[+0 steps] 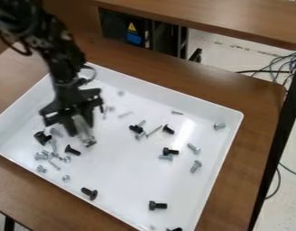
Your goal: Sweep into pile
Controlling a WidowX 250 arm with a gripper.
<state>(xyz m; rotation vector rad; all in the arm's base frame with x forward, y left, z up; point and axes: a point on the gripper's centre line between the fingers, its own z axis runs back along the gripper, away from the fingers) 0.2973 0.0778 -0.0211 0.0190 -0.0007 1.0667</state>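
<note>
My gripper (81, 122) hangs low over the left part of a white tray (151, 96). Directly below it, a blurred silvery-grey piece (83, 129) slants down to the tray floor; whether it is held cannot be told. Silver screws (41, 156) and a black screw (72, 150) lie loosely grouped around and in front of the gripper. Near the middle are a black screw (168, 129) and a long silver screw (154, 131). Farther right lie silver bolts (196, 166) and a black bolt (170, 151). Another black bolt (157, 205) is near the front.
Raised walls surround the tray, which stands on a brown wooden table (257, 118). A second wooden surface (235, 19) crosses the top right. Cables (285, 64) hang beyond the table's right side.
</note>
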